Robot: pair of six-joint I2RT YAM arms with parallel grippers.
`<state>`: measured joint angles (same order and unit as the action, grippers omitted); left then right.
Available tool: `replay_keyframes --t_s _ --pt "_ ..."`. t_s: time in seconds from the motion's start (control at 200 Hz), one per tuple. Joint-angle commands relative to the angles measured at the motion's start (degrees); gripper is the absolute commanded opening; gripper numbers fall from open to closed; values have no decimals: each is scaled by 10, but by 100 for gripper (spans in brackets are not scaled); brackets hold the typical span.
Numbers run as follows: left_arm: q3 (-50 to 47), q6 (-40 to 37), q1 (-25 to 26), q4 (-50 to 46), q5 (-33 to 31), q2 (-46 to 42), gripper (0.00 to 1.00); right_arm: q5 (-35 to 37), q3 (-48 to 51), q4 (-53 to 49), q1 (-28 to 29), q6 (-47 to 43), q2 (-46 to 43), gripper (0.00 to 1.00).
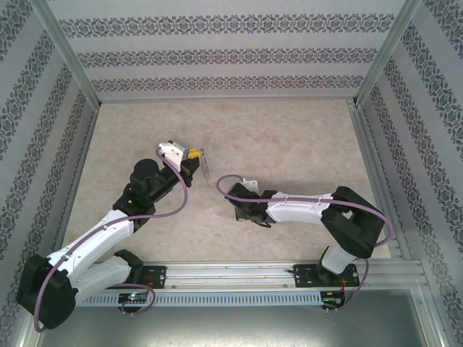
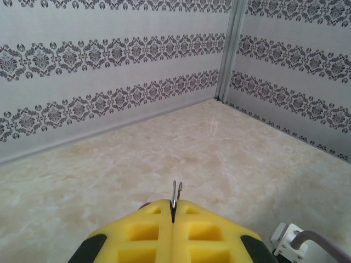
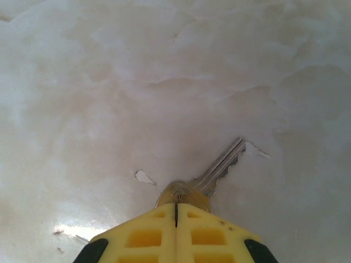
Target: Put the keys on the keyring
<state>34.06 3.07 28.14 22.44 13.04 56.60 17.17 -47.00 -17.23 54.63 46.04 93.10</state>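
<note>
Jutting from right tool (image 3: 175, 209), pinched key (image 3: 218, 167); left tool (image 2: 173, 208) pinching keyring (image 2: 176, 190).

And the keyring (image 2: 176, 189) is held by its edge in the left gripper (image 2: 173, 207), most of it clear of its pads! Near the left gripper, the key (image 3: 222, 161) sits head half buried in the right gripper (image 3: 175, 207); head's full shape can't be told.

No text, number, brand or sign can be read anywhere — the wall panels (image 1: 217, 54) carry only a repeating floral ornament, not letters, and the bare metal of the key (image 3: 222, 164) shows no legible stamp.
</note>
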Motion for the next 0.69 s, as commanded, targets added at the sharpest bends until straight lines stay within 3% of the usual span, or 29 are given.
replay_keyframes --t_s 0.0,0.21,0.345,0.52,0.69 --pt "5 -1 1 43 6 0 0 12 10 -2 4 -4 -7 0" --pt "12 4 1 38 17 9 0 16 28 16 -23 -59 -96 0" --pt "26 7 1 27 50 22 0 -34 54 86 -65 -145 -198 0" --pt "61 14 1 2 122 55 0 -192 95 190 -149 -219 -286 0" --pt "95 17 1 -18 205 90 0 -374 168 344 -243 -217 -352 0"
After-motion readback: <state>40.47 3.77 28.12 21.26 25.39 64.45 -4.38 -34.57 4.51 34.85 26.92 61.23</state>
